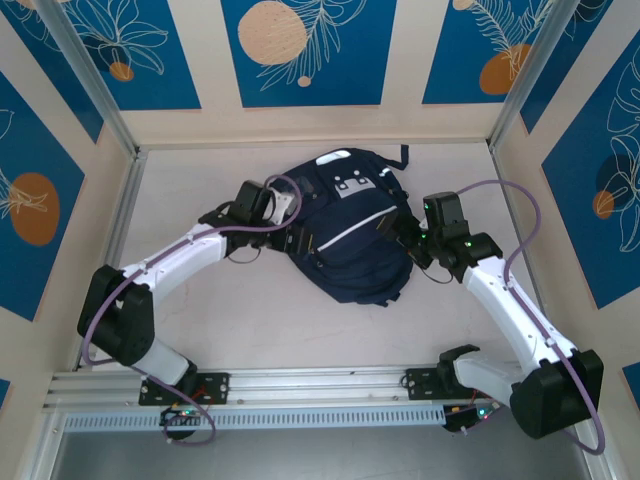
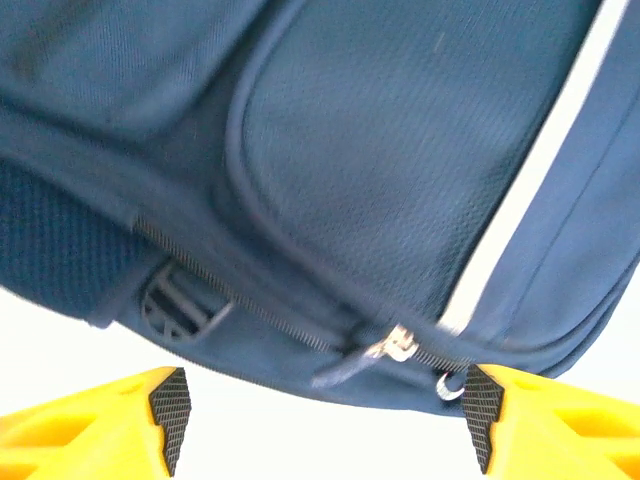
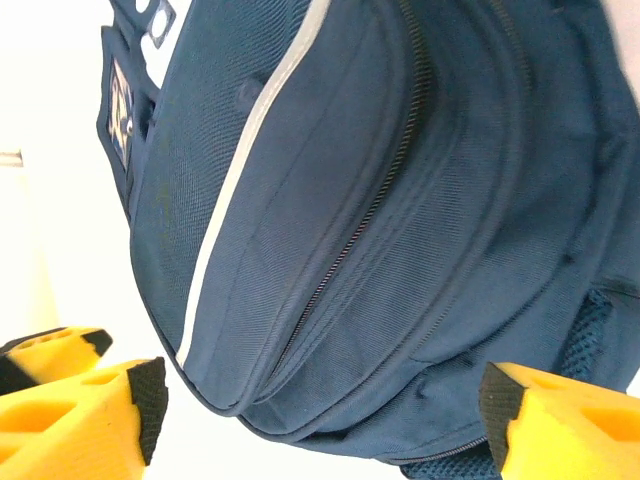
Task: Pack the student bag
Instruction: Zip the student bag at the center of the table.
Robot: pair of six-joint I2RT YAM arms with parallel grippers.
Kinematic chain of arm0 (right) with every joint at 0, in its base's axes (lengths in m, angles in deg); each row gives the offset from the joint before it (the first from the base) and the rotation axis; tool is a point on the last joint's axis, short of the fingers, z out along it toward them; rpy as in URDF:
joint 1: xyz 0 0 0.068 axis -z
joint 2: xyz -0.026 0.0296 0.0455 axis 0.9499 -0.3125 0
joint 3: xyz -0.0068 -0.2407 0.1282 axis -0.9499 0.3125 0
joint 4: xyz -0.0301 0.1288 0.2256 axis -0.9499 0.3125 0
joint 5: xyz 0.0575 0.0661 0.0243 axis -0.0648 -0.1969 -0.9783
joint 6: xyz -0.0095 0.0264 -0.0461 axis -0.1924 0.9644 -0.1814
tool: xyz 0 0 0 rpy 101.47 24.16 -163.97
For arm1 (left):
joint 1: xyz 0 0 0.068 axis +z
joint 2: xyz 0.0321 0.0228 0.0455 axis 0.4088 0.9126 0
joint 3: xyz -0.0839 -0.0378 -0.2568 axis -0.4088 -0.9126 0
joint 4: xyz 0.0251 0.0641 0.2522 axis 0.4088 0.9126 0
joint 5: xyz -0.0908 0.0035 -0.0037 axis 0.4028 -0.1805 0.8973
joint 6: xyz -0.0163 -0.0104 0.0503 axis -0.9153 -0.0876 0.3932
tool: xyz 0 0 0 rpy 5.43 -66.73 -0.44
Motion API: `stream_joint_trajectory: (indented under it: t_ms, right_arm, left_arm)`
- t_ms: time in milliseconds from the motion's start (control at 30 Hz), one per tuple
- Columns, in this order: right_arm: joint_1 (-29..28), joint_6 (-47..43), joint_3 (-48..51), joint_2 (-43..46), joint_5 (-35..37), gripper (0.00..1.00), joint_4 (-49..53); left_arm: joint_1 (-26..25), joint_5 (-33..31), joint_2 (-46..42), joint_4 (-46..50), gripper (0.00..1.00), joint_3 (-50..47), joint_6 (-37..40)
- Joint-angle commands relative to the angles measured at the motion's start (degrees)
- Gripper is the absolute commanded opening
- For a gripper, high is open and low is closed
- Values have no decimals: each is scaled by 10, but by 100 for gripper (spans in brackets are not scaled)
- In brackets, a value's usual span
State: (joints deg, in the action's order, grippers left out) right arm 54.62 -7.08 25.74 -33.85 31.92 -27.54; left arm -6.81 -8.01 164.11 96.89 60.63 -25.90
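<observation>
Student bag (image 1: 355, 240) lies flat at mid-width of the worktop (image 1: 250, 320), nearer its far edge. The left gripper (image 2: 326, 415) is spread and empty at the bag's left side, with the zipper pull (image 2: 390, 347) just ahead of one finger. The right gripper (image 3: 322, 400) is spread and empty at the right side. Advised: centre the left jaws on the pull before closing, and pin the fabric with the right.

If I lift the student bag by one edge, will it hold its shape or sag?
Likely sags: the student bag is soft woven fabric with creases. Its bulging front suggests contents, so maybe not light. Pushed, the cloth would probably bunch on the table before sliding.
</observation>
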Motion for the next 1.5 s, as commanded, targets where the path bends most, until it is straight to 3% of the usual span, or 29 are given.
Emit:
stream_joint_trajectory:
  t_ms: [0, 267, 500, 1000, 1067, 1200, 1333, 1467]
  right_arm:
    - [-16, -36, -28, -23, -19, 85, -14]
    - [-52, -39, -54, -73, -17, 85, -10]
    - [-59, -33, -58, -89, -18, 85, -10]
    - [-67, -32, -59, -99, -15, 83, -4]
    - [-69, -30, -61, -101, -16, 83, -4]
    - [-73, -28, -63, -106, -15, 82, -4]
    - [-77, -28, -64, -110, -14, 82, -2]
    - [-83, -22, -64, -116, -14, 82, -3]
  left_arm:
    - [2, 62, -10, -66, 73, -32, 39]
    - [2, 124, 45, -64, 58, -14, 85]
    - [1, 138, 71, -58, 54, 3, 114]
    - [-2, 144, 77, -58, 13, -8, 139]
    - [-3, 134, 78, -59, 15, -10, 137]
    - [-3, 122, 87, -59, 28, -6, 133]
    - [-3, 132, 92, -66, 27, -4, 131]
    - [-5, 142, 94, -74, 18, -6, 128]
